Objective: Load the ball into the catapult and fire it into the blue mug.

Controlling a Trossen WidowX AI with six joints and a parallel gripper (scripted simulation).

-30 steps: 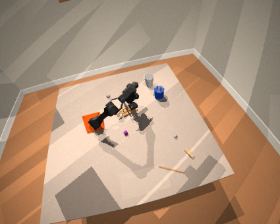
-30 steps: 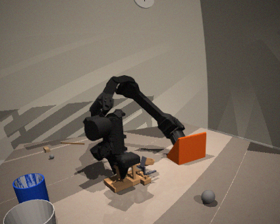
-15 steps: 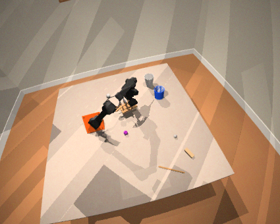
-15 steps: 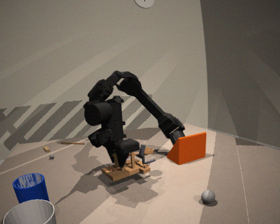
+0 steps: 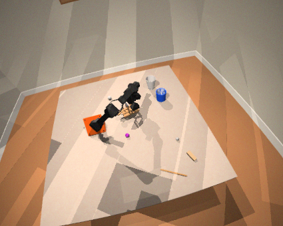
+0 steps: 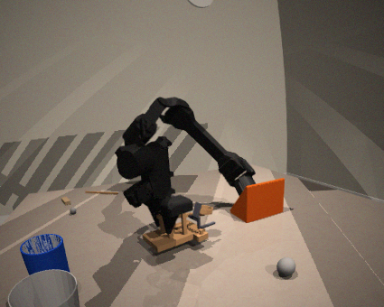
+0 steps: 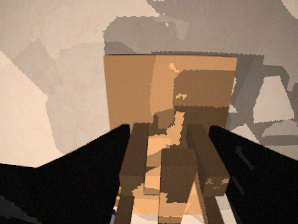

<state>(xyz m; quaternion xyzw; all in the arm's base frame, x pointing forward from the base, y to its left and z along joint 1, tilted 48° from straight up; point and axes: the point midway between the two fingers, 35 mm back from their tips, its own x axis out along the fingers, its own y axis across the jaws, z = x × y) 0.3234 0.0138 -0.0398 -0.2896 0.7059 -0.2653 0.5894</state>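
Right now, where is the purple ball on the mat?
In the top view the purple ball lies loose on the mat, just below the wooden catapult that the gripper is clamped on, and to the right of the orange base.

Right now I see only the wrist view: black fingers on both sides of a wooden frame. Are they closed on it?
Observer: Yes, the gripper is shut on the wooden catapult, as the exterior view shows.
Operator: Where is the blue mug?
Observer: The blue mug stands beyond the catapult, beside a grey mug.
Operator: Is a ball loaded?
Observer: I cannot tell. A purple ball lies loose on the table, apart from the catapult.
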